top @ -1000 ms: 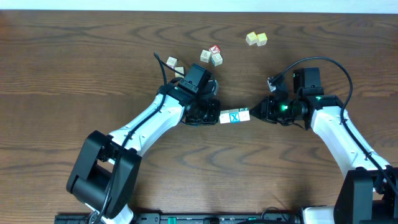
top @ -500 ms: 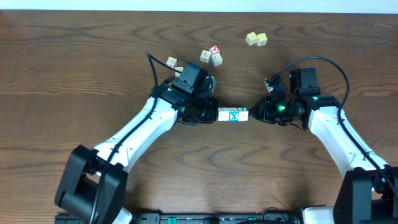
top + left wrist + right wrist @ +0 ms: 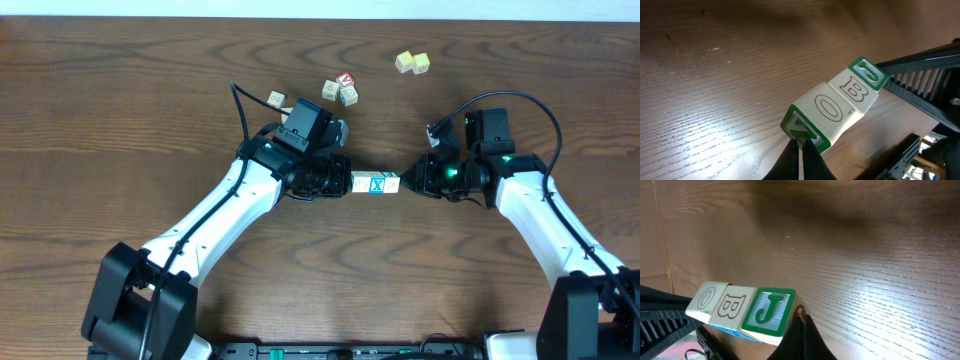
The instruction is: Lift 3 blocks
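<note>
Left gripper [image 3: 346, 185], right gripper [image 3: 406, 182] — jaws pressed together, tips squeezing 3 blocks [image 3: 376, 184] endwise; keep push equal, rise level

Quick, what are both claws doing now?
Left gripper: closed, tip pressed against one end of the block row.
Right gripper: closed, pressed against the other end.

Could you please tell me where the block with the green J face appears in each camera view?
Overhead: J block, centre of the picture, against the right hand.
Left wrist: upper right, farthest from the camera.
Right wrist: lower left of centre, nearest the camera.
Shared landmark: the middle block, adjoining it in every view.
</note>
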`<state>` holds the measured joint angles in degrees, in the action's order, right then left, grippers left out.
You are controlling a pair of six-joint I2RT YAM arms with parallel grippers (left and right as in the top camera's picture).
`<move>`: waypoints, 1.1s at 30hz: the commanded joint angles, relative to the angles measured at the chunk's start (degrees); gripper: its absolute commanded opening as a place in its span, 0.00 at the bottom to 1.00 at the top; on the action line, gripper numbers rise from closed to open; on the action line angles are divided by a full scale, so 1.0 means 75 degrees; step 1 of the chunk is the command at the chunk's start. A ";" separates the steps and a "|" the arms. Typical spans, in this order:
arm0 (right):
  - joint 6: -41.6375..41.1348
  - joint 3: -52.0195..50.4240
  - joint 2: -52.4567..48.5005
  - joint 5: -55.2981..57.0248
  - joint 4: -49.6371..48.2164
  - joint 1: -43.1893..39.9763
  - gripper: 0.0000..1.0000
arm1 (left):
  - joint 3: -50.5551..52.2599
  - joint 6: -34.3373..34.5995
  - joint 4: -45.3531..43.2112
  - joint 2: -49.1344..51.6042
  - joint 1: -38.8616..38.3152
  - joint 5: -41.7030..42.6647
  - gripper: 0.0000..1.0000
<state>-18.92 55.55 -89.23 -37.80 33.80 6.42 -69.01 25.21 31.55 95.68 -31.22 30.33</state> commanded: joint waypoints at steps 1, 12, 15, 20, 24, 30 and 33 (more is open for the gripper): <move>-0.0236 0.0090 0.0513 -0.1174 -0.0026 0.0358 0.01 | -0.0058 -0.0090 -0.0119 -0.0102 -0.0169 0.0641 0.07; -0.0251 0.0090 0.0749 -0.1177 0.0131 0.0361 0.01 | -0.0067 -0.0029 -0.0119 -0.0458 -0.0169 0.0638 0.07; -0.0283 0.0090 0.0758 -0.1177 0.0119 0.0411 0.01 | -0.0067 -0.0026 -0.0119 -0.0629 -0.0169 0.0638 0.07; -0.0431 0.0093 0.0804 -0.1177 0.0050 0.0504 0.01 | -0.0067 0.0029 -0.0117 -0.0682 -0.0169 0.0632 0.07; -0.0458 0.0093 0.0938 -0.1177 0.0009 0.0560 0.01 | -0.0067 0.0085 -0.0117 -0.0682 -0.0169 0.0632 0.07; -0.0551 0.0093 0.1139 -0.1174 -0.0003 0.0560 0.01 | -0.0070 0.0087 -0.0117 -0.0682 -0.0169 0.0615 0.07; -0.0592 0.0093 0.1259 -0.1174 -0.0026 0.0560 0.01 | -0.0070 0.0227 -0.0093 -0.0682 -0.0172 0.0393 0.07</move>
<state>-22.17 55.55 -82.21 -35.75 34.41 7.86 -69.01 25.63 31.88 90.37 -31.18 30.13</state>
